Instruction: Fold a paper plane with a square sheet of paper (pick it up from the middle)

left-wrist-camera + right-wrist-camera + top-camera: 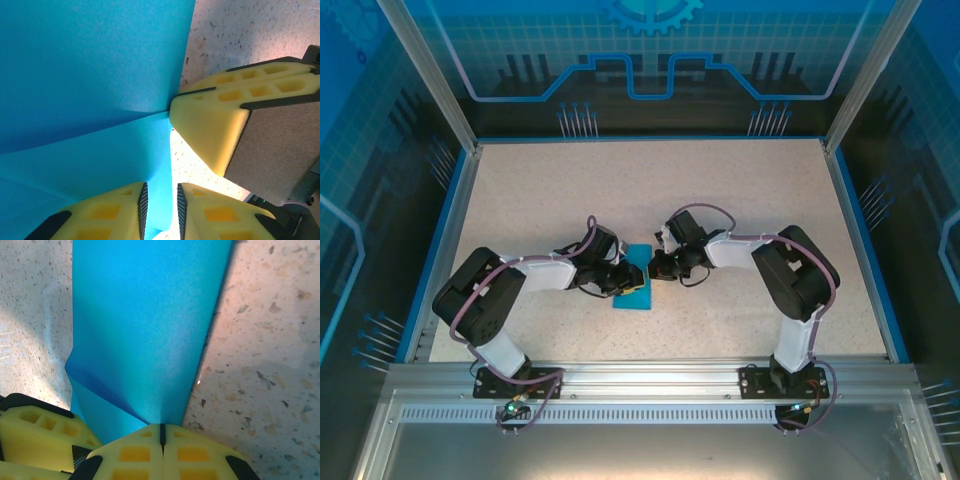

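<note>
Folding is judged to be at an early stage. Seen from above, the blue paper (pixel 638 290) lies at the middle of the table (pixel 650 190) as a narrow folded strip, not yet a pointed plane, and both arms are bent in over it.

The right gripper (pixel 161 430) is clenched with the thin edge of the paper between its pads. At the bottom centre of its own view, its joined tips grip the paper where a crease runs out to the edge, so that spot is pinned in place.

The left gripper (pixel 160 200) is seen at the bottom of its own view, with the edge of a raised flap passing between its two pads. The flap is not yet nipped, as the gap is still open.

The step in hand is taken to be a slanted fold, hinged at the pinned point. Next, the flap would need to be carried across and laid down squarely. The pinned point must not be allowed to slide, and the new crease would then need pressing flat.
</note>
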### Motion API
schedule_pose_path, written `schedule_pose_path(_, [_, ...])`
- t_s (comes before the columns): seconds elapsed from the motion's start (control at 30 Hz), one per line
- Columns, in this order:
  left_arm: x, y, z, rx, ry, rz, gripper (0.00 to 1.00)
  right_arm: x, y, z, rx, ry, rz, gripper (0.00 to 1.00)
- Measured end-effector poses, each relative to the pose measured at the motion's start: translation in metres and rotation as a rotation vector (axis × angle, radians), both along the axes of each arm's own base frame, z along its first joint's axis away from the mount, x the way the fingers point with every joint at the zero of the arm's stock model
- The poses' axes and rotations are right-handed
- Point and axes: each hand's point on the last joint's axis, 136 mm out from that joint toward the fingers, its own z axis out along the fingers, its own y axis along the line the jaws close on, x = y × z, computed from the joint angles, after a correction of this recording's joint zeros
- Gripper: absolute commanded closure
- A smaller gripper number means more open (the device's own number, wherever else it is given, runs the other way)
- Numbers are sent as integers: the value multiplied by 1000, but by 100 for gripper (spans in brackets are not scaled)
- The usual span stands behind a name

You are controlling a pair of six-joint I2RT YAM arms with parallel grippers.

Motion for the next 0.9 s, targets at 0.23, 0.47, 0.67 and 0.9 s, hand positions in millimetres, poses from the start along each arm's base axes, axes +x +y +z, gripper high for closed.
schedule_pose_path(0.23, [0,0,-1,2,3,0,76,2,1,1,1,-2,0,97])
schedule_pose_path(0.47, [-1,1,-6,9,14,0,76,2,1,0,0,-1,0,97])
schedule_pose_path(0.67, [-1,1,-6,10,16,0,77,2,1,-1,-1,1,0,97])
schedule_pose_path(0.9, [-2,1,-10,15,25,0,77,2,2,-2,-1,2,0,97])
